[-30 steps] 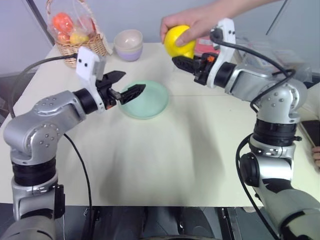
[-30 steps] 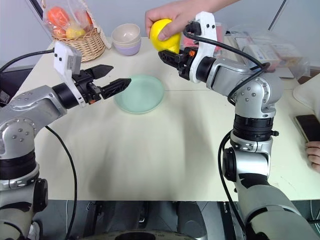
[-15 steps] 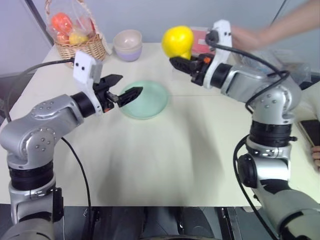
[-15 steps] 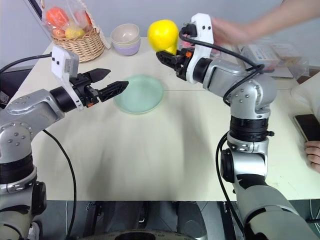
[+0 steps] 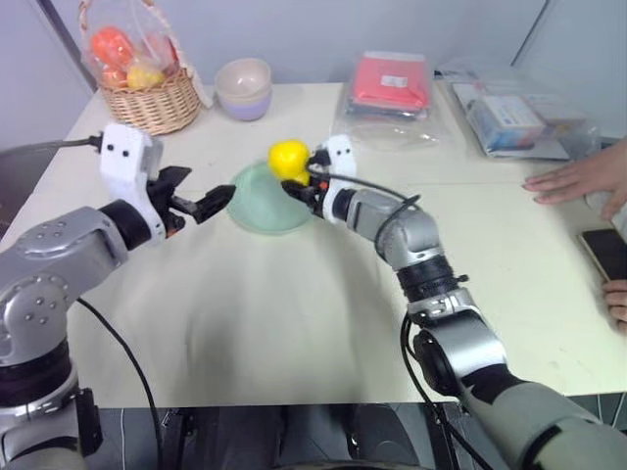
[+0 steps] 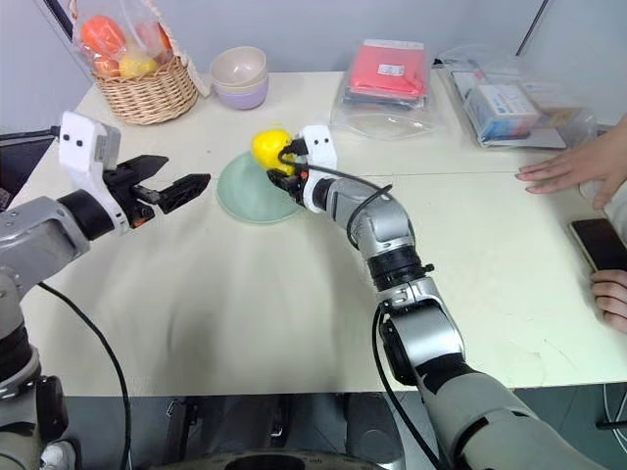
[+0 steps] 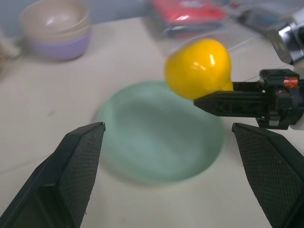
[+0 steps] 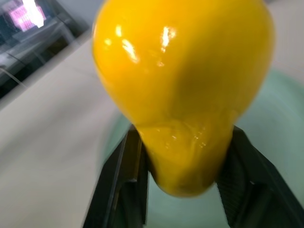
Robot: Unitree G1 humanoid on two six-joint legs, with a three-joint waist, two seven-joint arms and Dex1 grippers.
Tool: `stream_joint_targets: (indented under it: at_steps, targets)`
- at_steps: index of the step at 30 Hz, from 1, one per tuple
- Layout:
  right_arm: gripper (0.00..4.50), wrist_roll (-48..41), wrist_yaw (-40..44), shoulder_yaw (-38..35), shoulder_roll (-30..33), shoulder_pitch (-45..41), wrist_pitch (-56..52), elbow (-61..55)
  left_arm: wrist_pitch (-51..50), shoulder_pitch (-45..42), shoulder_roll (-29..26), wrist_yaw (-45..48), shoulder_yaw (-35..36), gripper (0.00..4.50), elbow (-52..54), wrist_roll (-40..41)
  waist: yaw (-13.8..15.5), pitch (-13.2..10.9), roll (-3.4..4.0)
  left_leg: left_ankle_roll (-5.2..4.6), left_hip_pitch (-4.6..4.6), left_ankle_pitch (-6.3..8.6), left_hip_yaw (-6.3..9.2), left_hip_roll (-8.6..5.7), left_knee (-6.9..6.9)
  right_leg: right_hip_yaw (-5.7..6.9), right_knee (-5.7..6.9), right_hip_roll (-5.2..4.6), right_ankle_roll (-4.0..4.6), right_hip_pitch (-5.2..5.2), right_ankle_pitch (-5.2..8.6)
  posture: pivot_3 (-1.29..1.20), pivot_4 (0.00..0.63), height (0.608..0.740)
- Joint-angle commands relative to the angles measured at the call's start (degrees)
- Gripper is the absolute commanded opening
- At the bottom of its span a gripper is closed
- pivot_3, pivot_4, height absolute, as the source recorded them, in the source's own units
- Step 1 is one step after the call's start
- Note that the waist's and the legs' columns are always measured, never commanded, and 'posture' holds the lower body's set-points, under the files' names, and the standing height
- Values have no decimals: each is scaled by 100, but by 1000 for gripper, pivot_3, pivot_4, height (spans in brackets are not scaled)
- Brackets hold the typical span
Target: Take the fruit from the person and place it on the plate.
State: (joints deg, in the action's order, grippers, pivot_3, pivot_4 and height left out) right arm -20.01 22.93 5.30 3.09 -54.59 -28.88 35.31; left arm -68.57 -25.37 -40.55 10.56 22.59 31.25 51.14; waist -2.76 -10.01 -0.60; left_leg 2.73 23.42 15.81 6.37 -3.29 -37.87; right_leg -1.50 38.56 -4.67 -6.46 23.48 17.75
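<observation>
We find the right pincer (image 5: 297,188) pinching the fruit (image 5: 289,158) by its narrow end, one black finger on each side of the neck, as the right wrist view confirms. The fruit, bright yellow and smooth, is held above the far edge of the plate (image 5: 257,208) and we cannot tell whether it touches the plate surface. The pale mint-green plate lies flat on the counter (image 5: 294,294), with its bowl bare beneath the fruit.

The left pincer (image 5: 202,203) hangs just beside the plate on the robot's left, its two fingers spread apart and holding nothing. In the left wrist view, the plate and the fruit sit between those spread fingers, well ahead of them.

We note the person's hand (image 5: 573,178) resting flat on the counter at the right, well apart from the plate. At the back of the counter stand a wicker basket (image 5: 147,98) of wrapped fruits, two stacked bowls (image 5: 243,88), a red packet in clear plastic (image 5: 392,83) and a clear bag of boxes (image 5: 509,122). A dark phone (image 5: 607,253) lies near the right edge.
</observation>
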Motion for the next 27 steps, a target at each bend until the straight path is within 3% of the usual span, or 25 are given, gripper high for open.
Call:
stream_joint_targets:
  at_steps: [1, 5, 9, 11, 12, 15, 18, 21, 27]
  targets:
    - [1346, 330, 185, -28, -145, -336, 722, 606, -45, -36, -97, -111, 226, 4500, 281, 94, 6, 0, 0, 0, 0, 0, 1, 0, 0, 0, 0, 0, 0, 0, 0, 0, 150, 740]
    - [1346, 582, 282, -62, -233, -450, 1048, 1115, -105, -20, -87, -186, 263, 4500, 355, 155, -10, 0, 0, 2, 0, -1, 1, 0, 0, 0, 0, 1, 0, 1, 0, 0, 150, 740]
    - [3120, 601, 432, -150, -258, -451, 961, 1012, -82, -39, -56, -207, 203, 4500, 354, 173, -23, 0, 0, 3, 0, -1, 2, 1, 1, 0, 0, 1, 0, 0, 0, 0, 150, 740]
    - [4216, 621, 448, -169, -254, -436, 924, 931, -69, -45, -50, -218, 183, 4500, 347, 190, -28, 0, 0, 3, 0, -1, 2, 0, 1, 0, 0, 1, 0, 1, 0, 0, 150, 740]
    - [4437, 635, 455, -182, -257, -433, 915, 917, -65, -46, -51, -223, 180, 4500, 345, 196, -33, 0, 0, 3, 0, -1, 3, 0, 1, 0, 0, 1, 0, 0, 0, 0, 150, 740]
    - [4437, 676, 471, -218, -272, -431, 903, 910, -60, -44, -58, -236, 177, 4500, 343, 213, -53, 0, 0, 3, 0, -1, 3, 0, 2, 0, 0, 1, 1, 1, 0, 0, 150, 740]
    - [4437, -236, 1290, -340, 545, 236, -474, -1926, 99, -209, 9, 2, -98, 4500, 222, 259, 28, -3, 6, 4, 4, -2, 11, 0, 4, 3, -1, 0, 1, 1, 0, 0, 150, 740]
    - [4437, -891, 1536, -673, 1306, 663, -1403, -3594, 206, -227, 13, 146, -231, 4500, 191, 218, 56, -3, 6, 2, 16, 0, 16, -11, -6, 5, -5, -10, 0, 1, 0, 0, 150, 740]
    - [4437, -1752, 1832, -1561, 2846, 1292, -2337, -5326, 327, -247, 70, 269, -331, 4500, 110, 211, 52, -2, 4, -2, 6, 2, 12, -5, -2, 5, -11, -6, 0, -7, 0, 0, 150, 740]
